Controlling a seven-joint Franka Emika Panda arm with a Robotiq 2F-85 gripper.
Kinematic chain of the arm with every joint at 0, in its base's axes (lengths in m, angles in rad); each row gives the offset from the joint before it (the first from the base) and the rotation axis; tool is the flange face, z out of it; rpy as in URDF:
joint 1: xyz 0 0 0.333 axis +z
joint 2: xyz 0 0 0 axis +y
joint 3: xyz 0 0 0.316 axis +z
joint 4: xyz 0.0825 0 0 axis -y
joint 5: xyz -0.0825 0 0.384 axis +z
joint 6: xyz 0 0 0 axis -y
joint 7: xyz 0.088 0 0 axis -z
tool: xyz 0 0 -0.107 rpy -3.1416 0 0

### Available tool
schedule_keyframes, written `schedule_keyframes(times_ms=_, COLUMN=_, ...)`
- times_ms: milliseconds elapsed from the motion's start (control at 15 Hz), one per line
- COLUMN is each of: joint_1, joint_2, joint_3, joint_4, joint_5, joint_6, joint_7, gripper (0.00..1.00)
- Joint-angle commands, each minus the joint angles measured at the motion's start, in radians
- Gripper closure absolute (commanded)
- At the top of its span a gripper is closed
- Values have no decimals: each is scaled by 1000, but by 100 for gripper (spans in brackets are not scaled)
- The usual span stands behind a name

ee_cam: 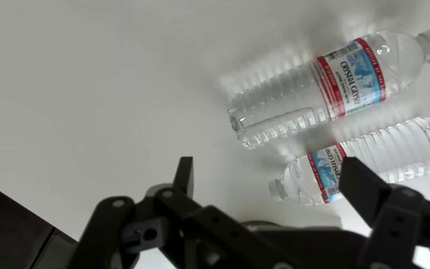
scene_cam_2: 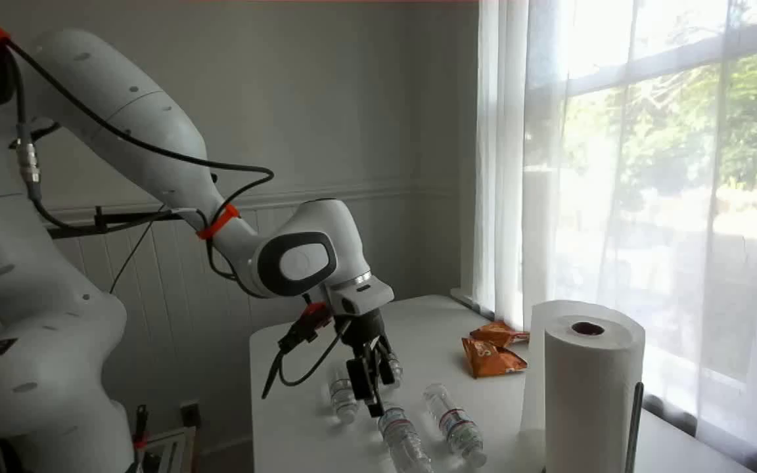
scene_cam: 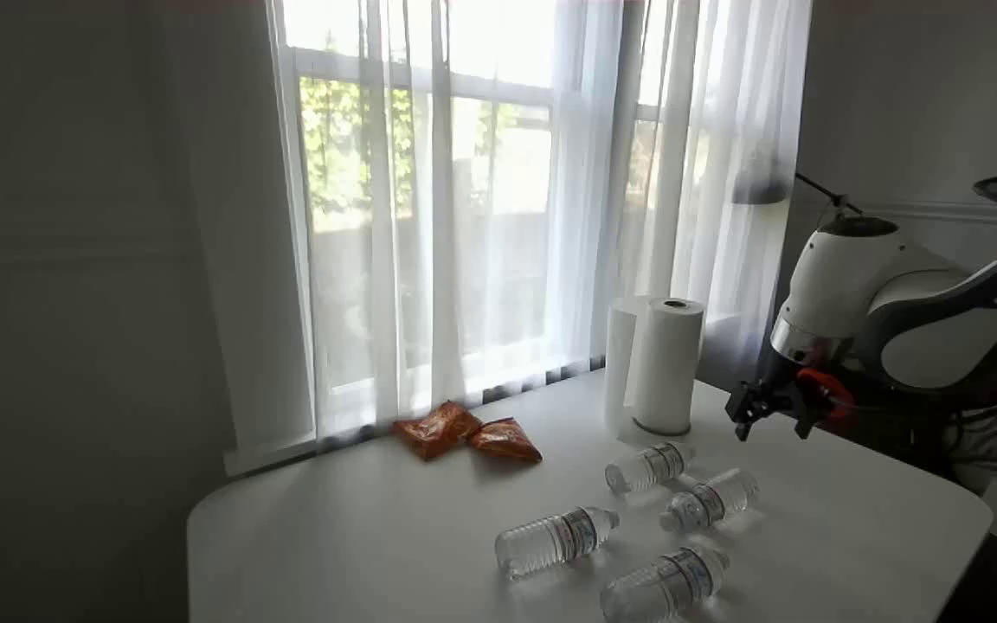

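Bottle (ee_cam: pixel 334 85) at one o'clock from the empty, wide-spread gripper (ee_cam: pixel 271 181) in the wrist view may roll away if nudged sideways

glossy ribbed plastic bottles (ee_cam: pixel 330 87), shiny packets (scene_cam: pixel 438 430), matt paper-towel roll (scene_cam: pixel 672 368), smooth tabletop (scene_cam: pixel 351 536), sheer cloth curtains (scene_cam: pixel 447 260)

passage: tabletop (scene_cam: pixel 412 519) between orange bags (scene_cam: pixel 436 430) and four lying bottles (scene_cam: pixel 553 542) | obstacle: upright paper towel roll (scene_cam: pixel 672 368)

We count four water bottles (scene_cam: pixel 555 542) on one worktop (scene_cam: pixel 360 536), two of the four in the wrist view, two orange bags (scene_cam: pixel 438 430) near one edge, one paper towel roll (scene_cam: pixel 672 368) near that edge
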Motion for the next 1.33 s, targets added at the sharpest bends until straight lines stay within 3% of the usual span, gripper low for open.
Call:
schedule_keyframes(times_ms=0, joint_1=-58, joint_2=0, joint_3=62, joint_4=-2, joint_5=35, joint_6=5, joint_7=-26, gripper=0)
schedule_keyframes(times_ms=933, joint_1=-58, joint_2=0, joint_3=62, joint_4=-2, joint_5=35, joint_6=5, joint_7=-26, gripper=0)
schedule_keyframes(times_ms=1000, joint_1=-62, joint_2=21, joint_3=81, joint_4=5, joint_5=44, joint_6=-11, joint_7=16, gripper=0)
schedule_keyframes(times_ms=1267, joint_1=-38, joint_2=43, joint_3=150, joint_4=6, joint_5=193, joint_6=-50, joint_7=144, gripper=0)
